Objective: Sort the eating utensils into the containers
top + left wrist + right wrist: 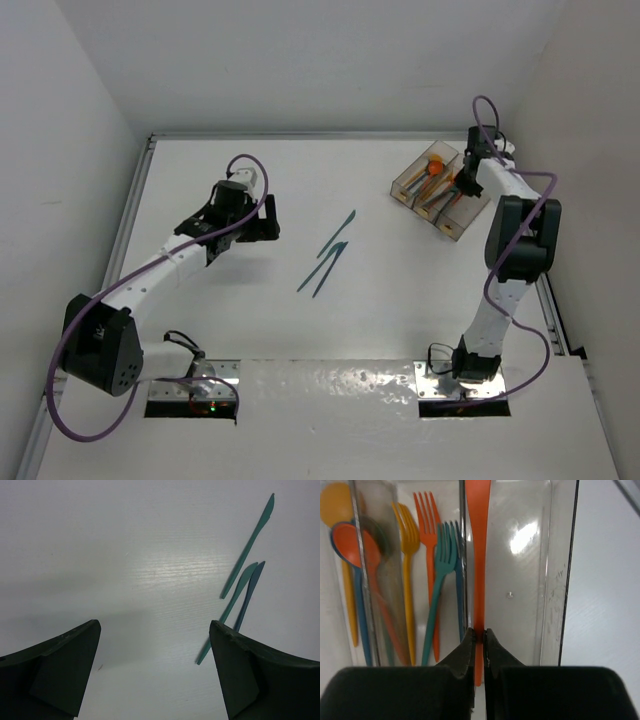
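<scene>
Now | right pincer clamps orange utensil | long, flat, narrow

White table lies beneath the left pincer and beside the right pincer, a metal rail along its edge well left of both, pale walls rising beyond.

Bright, even light; glare on the bin, soft shadows.

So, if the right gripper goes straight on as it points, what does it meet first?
Likely the floor of the empty bin, with the held orange knife touching before the fingers; depth is unclear.
</scene>
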Robot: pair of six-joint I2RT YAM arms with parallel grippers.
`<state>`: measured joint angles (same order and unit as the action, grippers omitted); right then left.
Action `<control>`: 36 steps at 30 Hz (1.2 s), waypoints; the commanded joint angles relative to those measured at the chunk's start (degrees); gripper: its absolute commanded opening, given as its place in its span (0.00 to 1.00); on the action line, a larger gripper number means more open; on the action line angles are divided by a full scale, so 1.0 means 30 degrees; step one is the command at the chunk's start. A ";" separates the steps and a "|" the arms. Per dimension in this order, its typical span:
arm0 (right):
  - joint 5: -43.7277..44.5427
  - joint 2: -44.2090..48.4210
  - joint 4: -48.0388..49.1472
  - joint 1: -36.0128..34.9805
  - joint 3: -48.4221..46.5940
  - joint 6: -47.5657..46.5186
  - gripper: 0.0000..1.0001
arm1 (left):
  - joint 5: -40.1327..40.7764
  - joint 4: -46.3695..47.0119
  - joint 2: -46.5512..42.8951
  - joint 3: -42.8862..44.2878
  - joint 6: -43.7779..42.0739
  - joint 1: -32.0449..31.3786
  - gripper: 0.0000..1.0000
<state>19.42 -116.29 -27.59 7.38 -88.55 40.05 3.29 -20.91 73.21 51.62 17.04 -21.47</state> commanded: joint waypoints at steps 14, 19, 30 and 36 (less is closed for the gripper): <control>-0.0438 0.2459 -0.1583 -0.0231 0.1363 0.0127 0.33 | -0.0130 0.0494 0.0089 0.0402 0.0033 0.0156 0.89; 0.1372 0.4628 -0.1788 -0.2305 0.2443 -0.0461 0.39 | -0.0131 0.0407 -0.0115 0.0549 0.0092 0.0156 0.89; 0.2637 0.8031 -0.2520 -1.1470 0.6753 0.5599 0.39 | 0.0163 0.0377 -0.0672 0.0491 0.0297 0.0185 0.89; 0.1877 0.6540 -0.2521 -1.5341 0.6727 0.8794 0.42 | 0.0398 0.0406 -0.0995 0.0344 0.0473 0.0215 0.89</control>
<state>25.32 -95.02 -35.38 -34.52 -67.26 59.02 3.86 -20.97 72.44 51.64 17.52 -21.39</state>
